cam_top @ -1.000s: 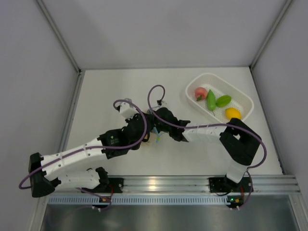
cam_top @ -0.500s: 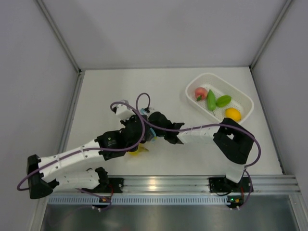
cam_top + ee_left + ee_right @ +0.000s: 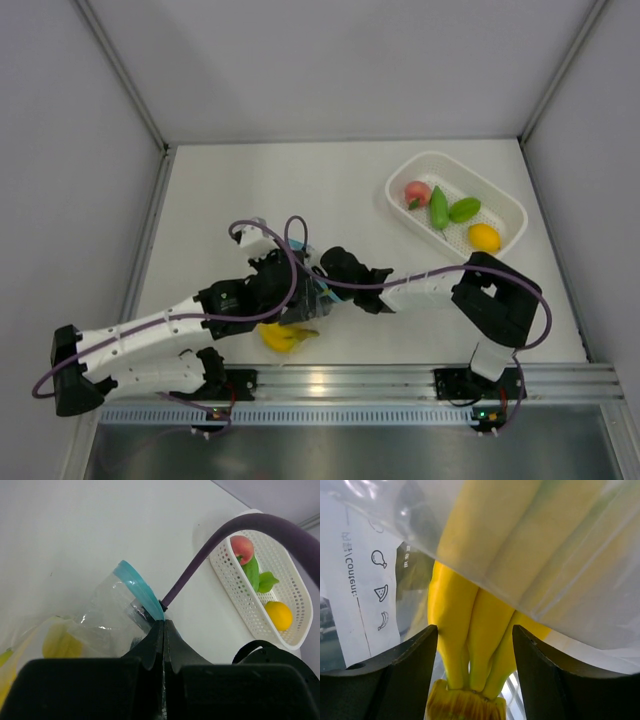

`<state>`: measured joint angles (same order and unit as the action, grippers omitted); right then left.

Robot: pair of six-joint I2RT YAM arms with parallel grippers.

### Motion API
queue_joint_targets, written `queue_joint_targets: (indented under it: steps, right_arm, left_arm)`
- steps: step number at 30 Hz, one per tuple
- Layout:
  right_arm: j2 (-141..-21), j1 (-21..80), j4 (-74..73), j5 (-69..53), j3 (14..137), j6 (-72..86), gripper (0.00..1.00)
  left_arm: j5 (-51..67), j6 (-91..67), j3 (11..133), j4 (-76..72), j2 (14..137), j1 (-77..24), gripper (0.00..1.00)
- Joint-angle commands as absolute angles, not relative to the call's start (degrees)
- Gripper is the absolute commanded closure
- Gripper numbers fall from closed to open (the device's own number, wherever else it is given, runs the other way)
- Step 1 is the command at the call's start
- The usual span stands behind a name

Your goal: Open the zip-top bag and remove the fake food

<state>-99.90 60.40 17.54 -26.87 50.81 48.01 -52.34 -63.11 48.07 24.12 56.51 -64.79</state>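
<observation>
Clear crinkly zip-top bag [image 3: 107, 607] at mid-desk, between both arms. Left pincer [image 3: 164, 626] pressed together, pinching the bag's edge just beside the blue zip strip [image 3: 140, 587]. Yellow banana bunch [image 3: 283, 337] on the white desk [image 3: 230, 190] near the front edge; stem end bare, the rest seen through bag film. Right pincer [image 3: 475, 628] spread, a finger either side of the stem end, gripping nothing. White perforated basket [image 3: 482, 180] far right, well apart: pink peach [image 3: 417, 192], two green pieces [image 3: 438, 208], yellow-orange round fruit [image 3: 484, 236] inside.
</observation>
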Motion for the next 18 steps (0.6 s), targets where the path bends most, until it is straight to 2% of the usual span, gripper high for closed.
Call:
queue_joint_targets:
  steps: [1, 6, 8, 13, 16, 18]
  right_arm:
    - [-95.5, 62.3, 16.5, -27.9, 48.9, 46.4, 0.39]
    - [-94.3, 62.8, 12.2, -30.9, 51.9, 41.3, 0.42]
    - [-94.0, 63.1, 2.0, -20.3, 54.5, 37.4, 0.43]
    - [-93.0, 62.8, -9.7, 10.1, 58.4, 36.7, 0.44]
    - [-92.4, 61.3, -14.9, 20.3, 61.2, 36.2, 0.44]
    - [-92.2, 59.9, -17.0, 22.8, 62.9, 34.9, 0.44]
  left_arm:
    - [-53.9, -62.2, 48.4, 21.8, 55.5, -64.5, 1.0]
    - [-55.4, -58.9, 52.0, 21.9, 56.7, -64.5, 1.0]
    - [-56.2, -57.0, 53.4, 21.9, 57.6, -64.5, 1.0]
    - [-56.2, -53.3, 58.5, 21.7, 59.7, -64.4, 1.0]
    - [-57.3, -52.4, 59.6, 21.6, 61.8, -64.3, 1.0]
    - [-58.4, -51.9, 59.4, 20.2, 62.8, -64.2, 1.0]
